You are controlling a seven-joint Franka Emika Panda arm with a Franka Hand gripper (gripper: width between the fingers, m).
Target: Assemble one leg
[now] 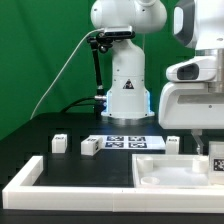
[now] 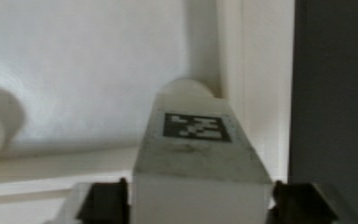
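Over the corner of the large white panel [image 2: 87,90], at the exterior view's right, the gripper [image 2: 201,203] held the leg [image 2: 197,140] between its jaws, the leg's long axis running straight out from them.

1. Setting: a robotics laboratory test bench, not a home or shop.
2. A white robot arm [image 1: 125,60] stands bolted on a black table [image 1: 60,140], its cable [image 1: 62,72] trailing off to the exterior view's left.
3. A green backdrop [image 1: 40,50] screens the bench from behind.
4. The marker board [image 1: 128,142] and tagged white blocks [image 1: 90,146] carry black-and-white tracking codes, typical of instrumented experiments.
5. A white border frame [image 1: 40,180] fences the working area.
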